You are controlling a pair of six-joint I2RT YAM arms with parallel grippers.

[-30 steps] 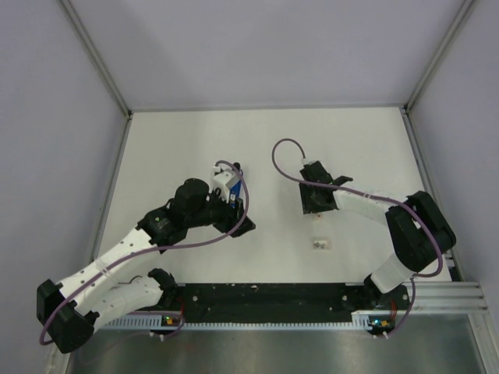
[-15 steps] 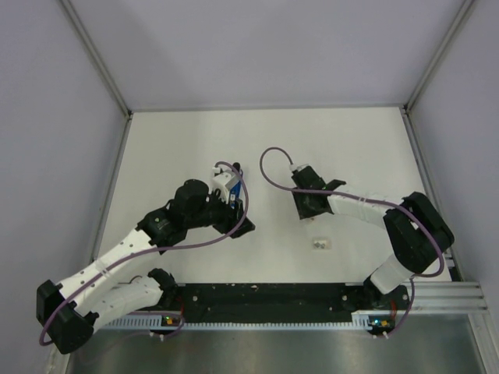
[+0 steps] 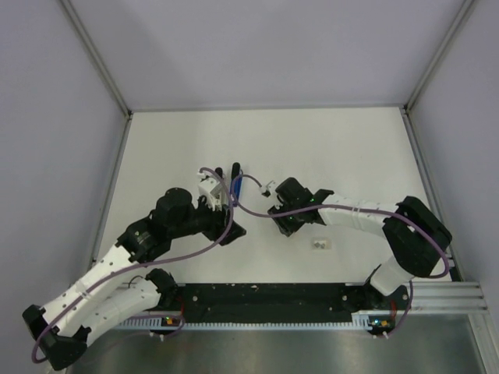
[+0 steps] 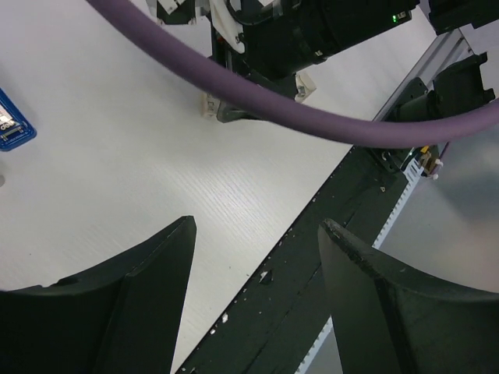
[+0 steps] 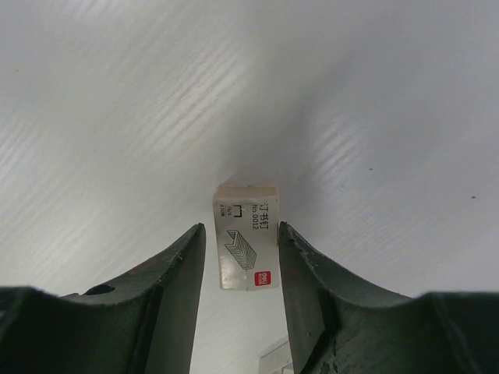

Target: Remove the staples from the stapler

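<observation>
Your left arm folds back at an elbow in the lower-left corner of the top view. From there it runs diagonally up to the middle of the frame, where its wrist turns toward the right. The left gripper hangs over the white table with its jaws spread wide and only bare surface between them. A purple cable sweeps across the upper part of the left wrist view.

The stapler lies on the table at the centre of the top view, just to the upper right of your left wrist. Its black end points toward the top of the frame. In the left wrist view only its blue tip shows, at the left edge, well apart from the fingers.

Your right arm bends at an elbow by the right edge of the top view. Its forearm stretches almost level leftward to the centre, stopping just right of the stapler. The right gripper has its fingers drawn in on a small white staple box. The box is held by its two long sides, printed label facing the camera.

A small pale item sits on the table below your right forearm, apart from both grippers.
</observation>
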